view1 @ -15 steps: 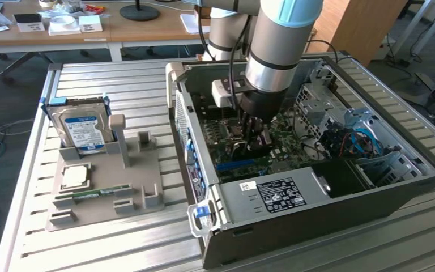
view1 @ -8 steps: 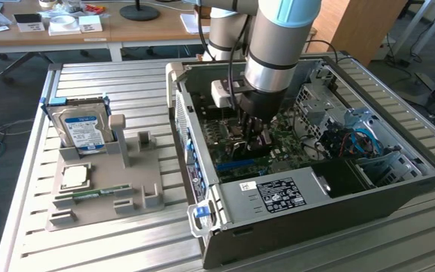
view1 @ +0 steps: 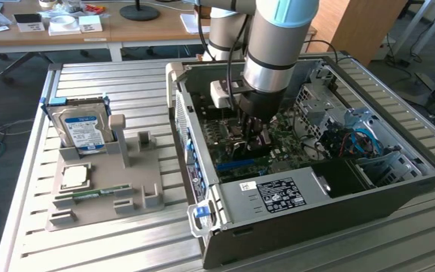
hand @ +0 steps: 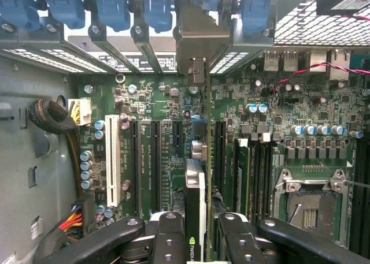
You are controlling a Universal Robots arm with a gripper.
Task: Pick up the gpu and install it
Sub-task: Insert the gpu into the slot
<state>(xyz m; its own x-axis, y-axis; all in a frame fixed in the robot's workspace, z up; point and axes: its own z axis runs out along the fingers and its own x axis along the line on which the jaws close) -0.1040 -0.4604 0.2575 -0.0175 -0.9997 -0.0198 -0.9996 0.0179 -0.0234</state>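
Observation:
The gpu (hand: 195, 186) is seen edge-on in the wrist view, a thin card with a green logo on its near end and its grey metal bracket (hand: 196, 41) at the case's rear slot openings. My gripper (hand: 196, 232) is shut on it, with black fingers (hand: 167, 238) on both sides. The card stands upright over the motherboard (hand: 156, 96), in line with the black expansion slots (hand: 218, 154); I cannot tell whether it is seated. In the exterior view my gripper (view1: 249, 129) reaches down inside the open computer case (view1: 278, 198) with the dark gpu (view1: 254, 144) below it.
A white slot (hand: 114, 160) and the empty CPU socket (hand: 306, 206) flank the card. A cable bundle (hand: 52, 116) lies by the case wall. At the exterior view's left, a grey holder (view1: 104, 187) carries a hard drive (view1: 81, 127), a CPU (view1: 75, 175) and a memory stick (view1: 97, 194).

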